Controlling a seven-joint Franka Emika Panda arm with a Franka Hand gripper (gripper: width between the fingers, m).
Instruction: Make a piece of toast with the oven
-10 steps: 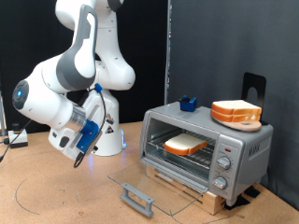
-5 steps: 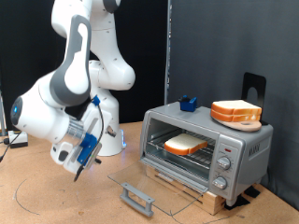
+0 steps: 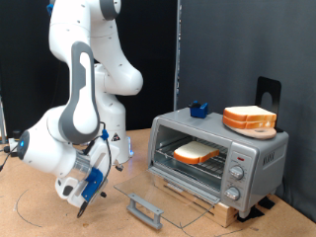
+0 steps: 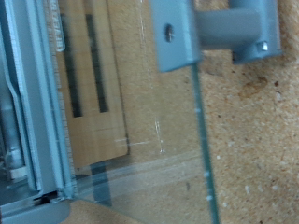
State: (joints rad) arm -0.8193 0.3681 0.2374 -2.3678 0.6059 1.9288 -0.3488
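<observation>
The piece of toast (image 3: 197, 153) lies flat on the wire rack inside the oven (image 3: 219, 158), whose glass door (image 3: 163, 195) is dropped open with its grey handle (image 3: 144, 209) at the outer edge. The gripper (image 3: 84, 203) hangs low over the wooden table (image 3: 59, 219), to the exterior view's left of that handle, with bare table between them. Fingers are blurred there and out of the wrist view, but they are spread fully open.

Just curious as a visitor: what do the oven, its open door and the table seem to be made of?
Oven: silvery brushed metal, probably steel, with a dull sheen. Door: clear glass, since the table shows through, with a grey handle that looks like metal or plastic. Table: speckled brown board, likely pressed wood or cork.
</observation>
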